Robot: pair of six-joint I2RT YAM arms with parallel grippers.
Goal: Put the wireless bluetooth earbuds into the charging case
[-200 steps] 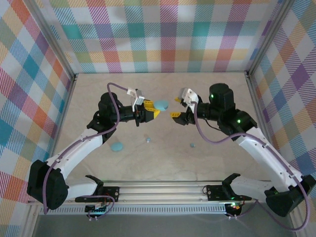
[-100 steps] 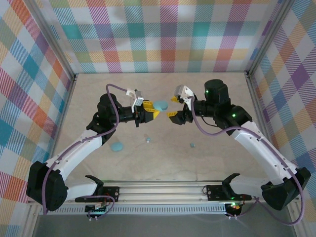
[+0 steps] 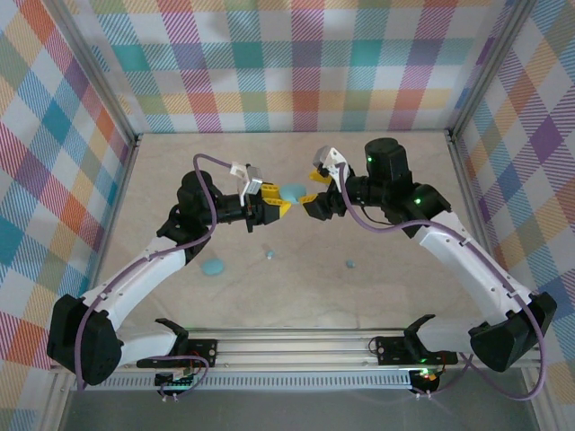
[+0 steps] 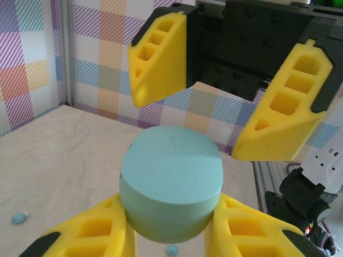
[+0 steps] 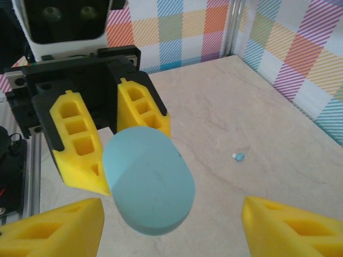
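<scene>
Surrounding the pale bench [image 3: 404, 296] are plaid walls [image 3: 287, 63] on three sides.

The charging case [image 4: 171, 182], a light-blue rounded puck, is held off the bench above its middle, clamped between the fingers of the left claw [image 3: 280, 199]. No lid gap is visible, so the case reads as closed. The right claw [image 5: 171, 219] faces it with jaws spread wide, just beside the case and gripping nothing.

Step in hand, as judged: the case is being presented between the two arms for a second grip, and no earbud is loaded yet. The next move calls for the right claw to close squarely on the free half of the case without knocking it out of the left grip, so that the lid can be parted.

Count, top view:
- Two cases: the held one and a second case [image 3: 213, 267] lying on the bench near the left arm.
- Two earbuds [image 3: 269, 255]: one just right of the second case, the other earbud [image 3: 350, 264] farther right, well apart.
</scene>
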